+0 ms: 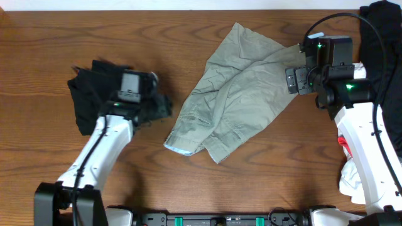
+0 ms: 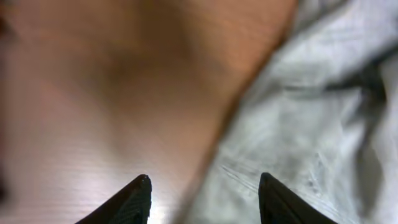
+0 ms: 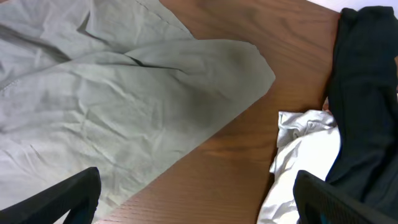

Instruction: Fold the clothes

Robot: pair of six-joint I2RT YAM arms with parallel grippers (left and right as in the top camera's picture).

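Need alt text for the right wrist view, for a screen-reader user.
Wrinkled khaki-green shorts cover the left and centre of a wooden table, one corner pointing right. A crumpled white garment lies at lower right beside a black garment along the right edge. The right claw is open, its dark fingers at the bottom corners, holding nothing.

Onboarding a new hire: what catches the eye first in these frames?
The wrinkled khaki-green shorts sprawl unfolded across the middle of the table. A black garment is heaped at the left, partly under the left arm's wrist. At the far right lie a second black garment and a white garment.
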